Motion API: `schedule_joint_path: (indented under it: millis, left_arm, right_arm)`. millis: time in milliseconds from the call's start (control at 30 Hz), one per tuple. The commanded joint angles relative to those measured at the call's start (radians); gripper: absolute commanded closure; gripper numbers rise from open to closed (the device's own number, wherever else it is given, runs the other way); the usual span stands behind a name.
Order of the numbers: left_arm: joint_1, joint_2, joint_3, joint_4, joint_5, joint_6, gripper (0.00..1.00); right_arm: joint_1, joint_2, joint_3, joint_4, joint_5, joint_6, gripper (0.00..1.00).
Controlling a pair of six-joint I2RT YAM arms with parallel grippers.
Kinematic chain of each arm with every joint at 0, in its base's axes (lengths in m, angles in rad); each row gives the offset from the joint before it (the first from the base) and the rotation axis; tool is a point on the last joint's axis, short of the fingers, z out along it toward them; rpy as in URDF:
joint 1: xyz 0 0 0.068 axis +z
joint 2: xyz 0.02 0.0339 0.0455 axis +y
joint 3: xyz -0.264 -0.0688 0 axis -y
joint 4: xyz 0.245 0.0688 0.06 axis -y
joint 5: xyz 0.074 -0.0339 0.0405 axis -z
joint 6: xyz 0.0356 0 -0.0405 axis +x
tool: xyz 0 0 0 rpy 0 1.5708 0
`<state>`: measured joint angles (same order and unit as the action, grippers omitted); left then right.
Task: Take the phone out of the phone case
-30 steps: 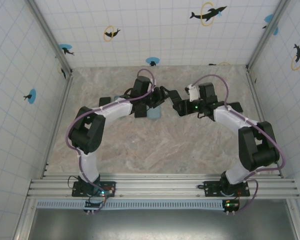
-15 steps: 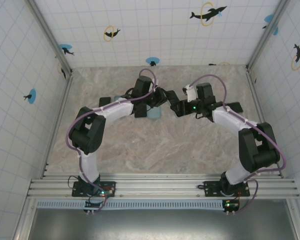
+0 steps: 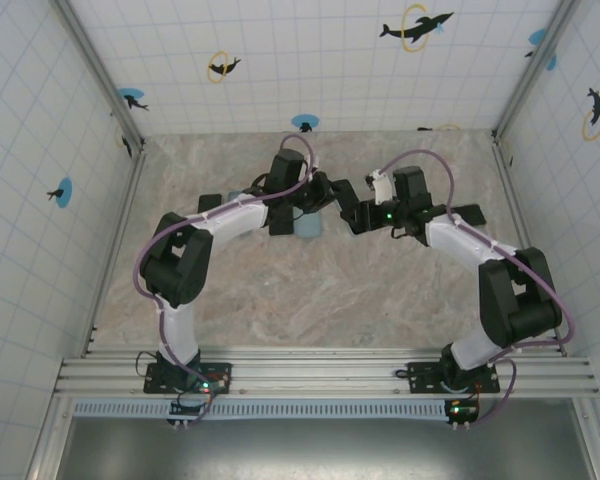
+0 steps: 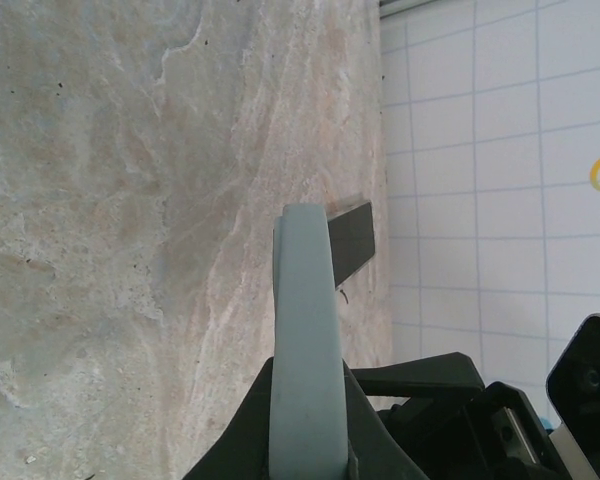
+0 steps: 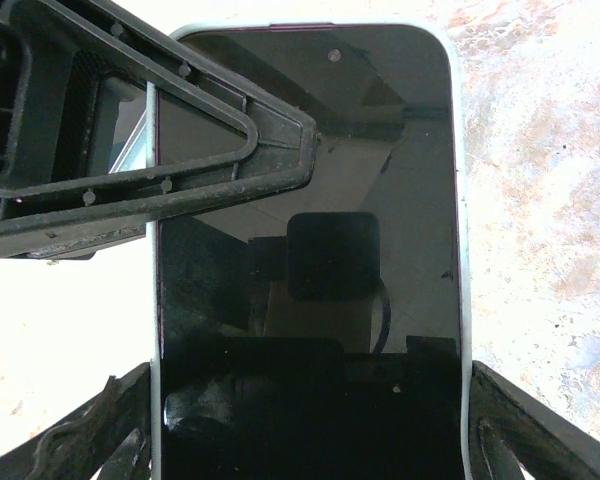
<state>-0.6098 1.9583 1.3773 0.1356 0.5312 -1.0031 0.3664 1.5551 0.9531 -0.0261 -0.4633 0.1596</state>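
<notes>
The phone (image 5: 310, 200) faces the right wrist camera with its dark screen, still seated in the pale blue-grey phone case (image 5: 460, 200), whose rim frames it. My right gripper (image 5: 310, 400) spans the case's width, with a finger pressed against each long side. My left gripper (image 4: 305, 385) is shut on the case's edge (image 4: 302, 300), seen edge-on between its fingers. One left finger (image 5: 180, 150) crosses the phone's upper left corner. From above, both grippers (image 3: 318, 195) (image 3: 352, 213) meet at mid-table over the case (image 3: 307, 227).
The marble-patterned table top (image 3: 310, 290) is walled in by white tiled panels (image 3: 310, 60) at the back and both sides. Small black blocks (image 3: 210, 201) (image 3: 470, 213) lie beside the arms. An aluminium rail (image 3: 310, 372) runs along the near edge.
My left gripper has shut on the case's edge. The right gripper keeps the same hold, and both wrists have shifted only slightly.
</notes>
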Motion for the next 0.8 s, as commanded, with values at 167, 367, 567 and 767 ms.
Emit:
schedule_joint_path:
  millis: [167,367,567,767]
  left_arm:
    - [0.01,-0.016,0.039,0.073,0.023,-0.031,0.99]
    - [0.023,-0.055,0.036,0.107,0.024,-0.062,0.98]
    - [0.031,-0.099,0.016,0.164,0.041,-0.128,0.96]
    - [0.034,-0.16,-0.019,0.233,0.037,-0.195,0.96]
  right_arm:
    - [-0.005,-0.083,-0.047,0.135,-0.036,0.045,0.25]
    - [-0.032,-0.172,-0.145,0.225,-0.036,0.146,0.19]
    - [-0.056,-0.311,-0.3,0.419,-0.01,0.375,0.19]
    - [-0.053,-0.398,-0.433,0.606,-0.018,0.631,0.26]
